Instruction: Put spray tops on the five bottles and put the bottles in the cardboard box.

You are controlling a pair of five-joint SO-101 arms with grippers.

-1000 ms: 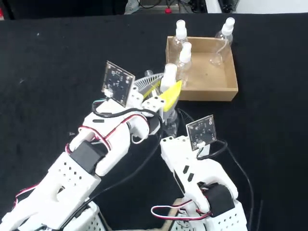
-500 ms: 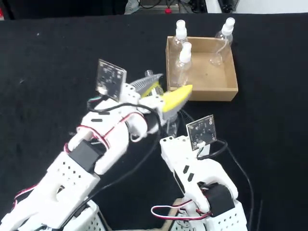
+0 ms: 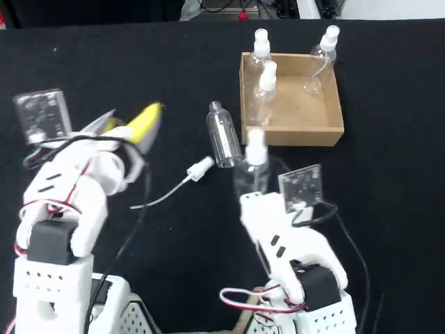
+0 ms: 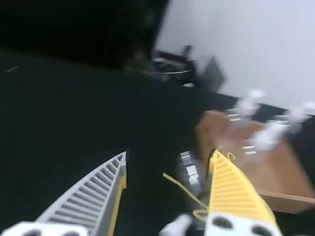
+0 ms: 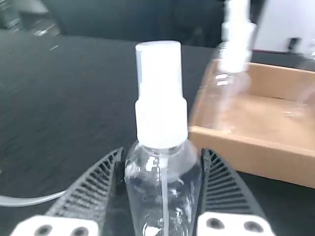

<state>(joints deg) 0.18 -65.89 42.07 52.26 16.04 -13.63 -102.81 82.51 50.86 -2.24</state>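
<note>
The left gripper (image 3: 133,113) has swung away to the left, its ribbed yellow and grey jaws spread wide and empty. The right gripper (image 5: 161,160) clamps a clear plastic spray-topped bottle (image 3: 252,167) upright between dark ribbed jaws, just before the cardboard box (image 3: 306,132). An uncapped bottle (image 3: 223,136) lies beside the box.

- table cover (image 3: 83,62): black cloth, matt, a bit fuzzy looking
- cardboard box (image 3: 306,133): plain brown card, matt, slightly rough
- capped bottle (image 5: 160,172) and open bottle (image 3: 223,136): clear plastic, smooth and glossy, you can see highlights on them
- spray top (image 5: 160,98) and loose spray top (image 3: 200,169): smooth white plastic, the loose one has a thin pale tube
- left gripper (image 4: 168,156): ridged plastic fingers (image 4: 231,191), one yellow, one pale grey
- right gripper (image 5: 161,152): dark ridged plastic fingers (image 5: 221,187)
- arm shells (image 3: 292,243): white plastic, matt
</note>
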